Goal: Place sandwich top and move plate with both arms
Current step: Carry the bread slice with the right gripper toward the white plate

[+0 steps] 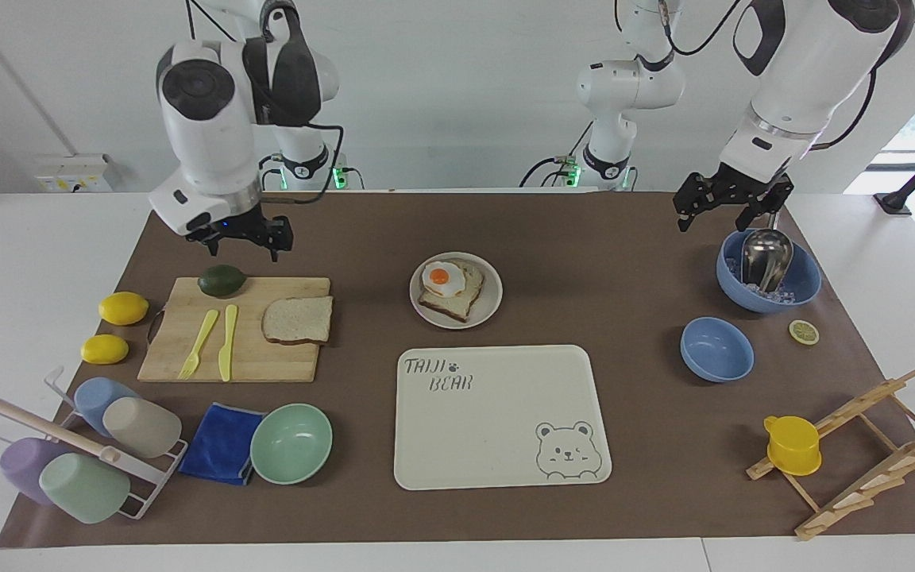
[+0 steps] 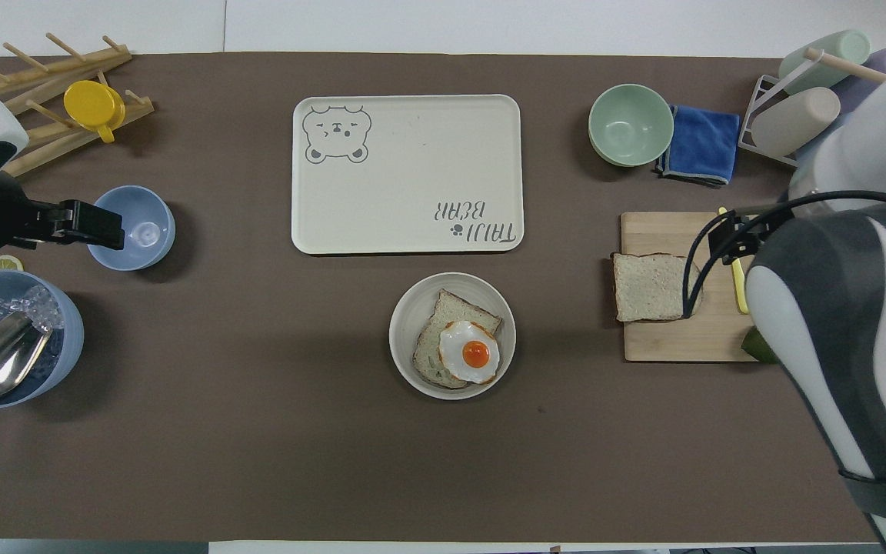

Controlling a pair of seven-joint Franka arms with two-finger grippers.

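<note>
The bread slice (image 1: 297, 319) is lying flat on the cutting board (image 1: 267, 361), its long axis running along the table toward the plate (image 1: 492, 306), which is sitting mid-table with the egg toast (image 1: 449, 287). The right gripper (image 1: 241, 236) is hanging open and empty over the cutting board, so the slice lies toward the plate from it. The left gripper (image 1: 731, 200) is waiting open and empty over the blue bowl (image 1: 799, 286), much farther off.
</note>
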